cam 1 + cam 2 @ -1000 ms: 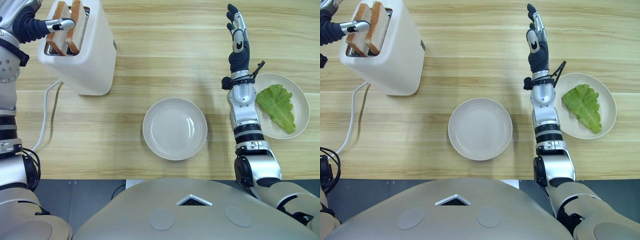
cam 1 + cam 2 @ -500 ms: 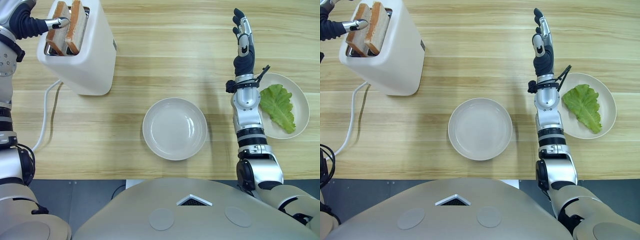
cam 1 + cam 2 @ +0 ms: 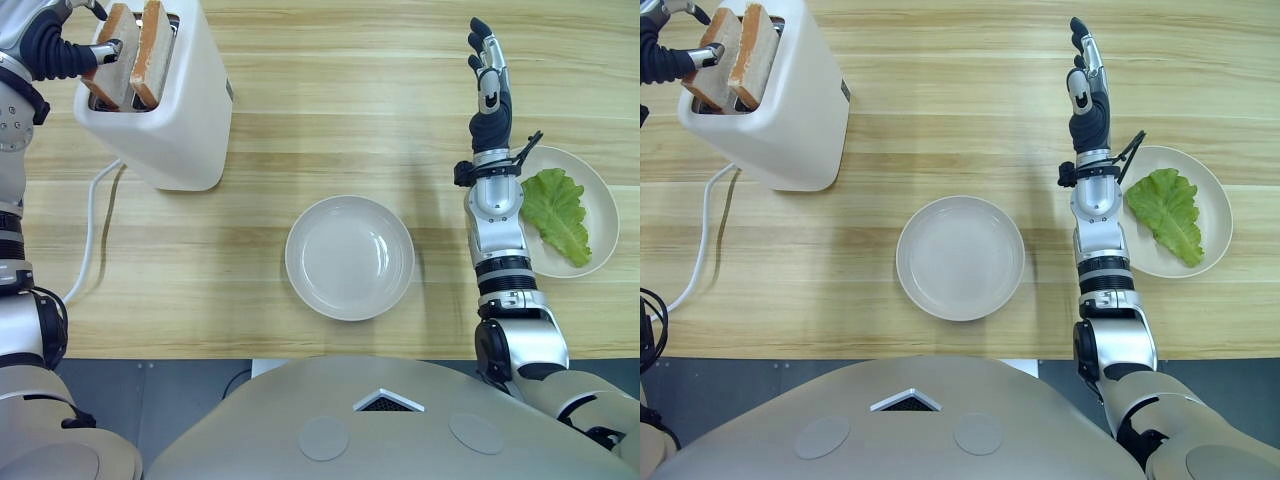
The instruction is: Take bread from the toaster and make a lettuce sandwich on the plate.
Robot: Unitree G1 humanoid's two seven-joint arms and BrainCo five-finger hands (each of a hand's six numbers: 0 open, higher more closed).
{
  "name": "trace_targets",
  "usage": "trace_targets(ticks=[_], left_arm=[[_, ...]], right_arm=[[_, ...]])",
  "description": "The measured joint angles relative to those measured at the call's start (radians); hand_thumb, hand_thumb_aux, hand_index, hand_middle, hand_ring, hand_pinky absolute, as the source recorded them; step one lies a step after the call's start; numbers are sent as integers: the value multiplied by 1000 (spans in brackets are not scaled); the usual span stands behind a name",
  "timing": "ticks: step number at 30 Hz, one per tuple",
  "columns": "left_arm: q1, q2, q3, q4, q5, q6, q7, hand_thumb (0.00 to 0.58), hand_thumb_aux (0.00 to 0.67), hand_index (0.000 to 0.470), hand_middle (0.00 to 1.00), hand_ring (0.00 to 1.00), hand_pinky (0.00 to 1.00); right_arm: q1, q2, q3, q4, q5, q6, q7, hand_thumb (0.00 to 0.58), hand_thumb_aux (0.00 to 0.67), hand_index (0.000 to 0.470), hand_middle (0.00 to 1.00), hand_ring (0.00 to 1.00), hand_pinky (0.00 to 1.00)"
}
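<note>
Pinches outer bread slice [image 3: 112,62] w/ left hand [image 3: 55,50] at top of toaster [image 3: 175,110], far-left on bench [image 3: 330,100]: tan crust, pale crumb, standing in slot beside 2nd slice [image 3: 152,50]. Holds right hand [image 3: 488,85] flat open w/ nothing in it, just left of side plate [image 3: 600,195] w/ crinkled green lettuce [image 3: 555,215]. Has round white plate [image 3: 295,250] mid-bench, well apart from both hands.

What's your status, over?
Left hand pinching left slice, slice in toaster. Right hand open, raised beside lettuce. Nothing blocks the way to plate.
</note>
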Motion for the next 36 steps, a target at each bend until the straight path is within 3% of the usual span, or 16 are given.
trace_targets(ticks=[8, 23, 24, 26, 27, 36], left_arm=[[-1, 5, -10, -4, 2, 32, 0, 390, 286, 201, 0, 0, 0], [15, 10, -67, -87, 10, 106, -60, 441, 342, 240, 0, 0, 0], [17, 8, -69, -89, 10, 111, -62, 449, 352, 247, 0, 0, 0], [18, 7, -74, -95, 10, 122, -65, 536, 486, 341, 0, 0, 0], [18, 7, -75, -98, 10, 125, -65, 580, 670, 470, 0, 0, 0], [18, 6, -80, -105, 2, 135, -64, 580, 670, 470, 0, 0, 0]], right_arm=[[2, -2, 0, 0, 0, 0, -1, 0, 0, 0, 0, 0, 0], [2, -2, 0, 4, 0, 0, -1, 0, 0, 0, 0, 0, 0], [2, -2, 0, 4, 0, 0, -1, 0, 0, 0, 0, 0, 0], [2, -2, 0, 4, 0, 0, -2, 0, 0, 0, 0, 0, 0], [2, -3, 0, 4, 0, 0, -2, 0, 0, 0, 0, 0, 0], [10, -9, -1, 4, 0, 0, -4, 0, 0, 0, 0, 0, 0]])
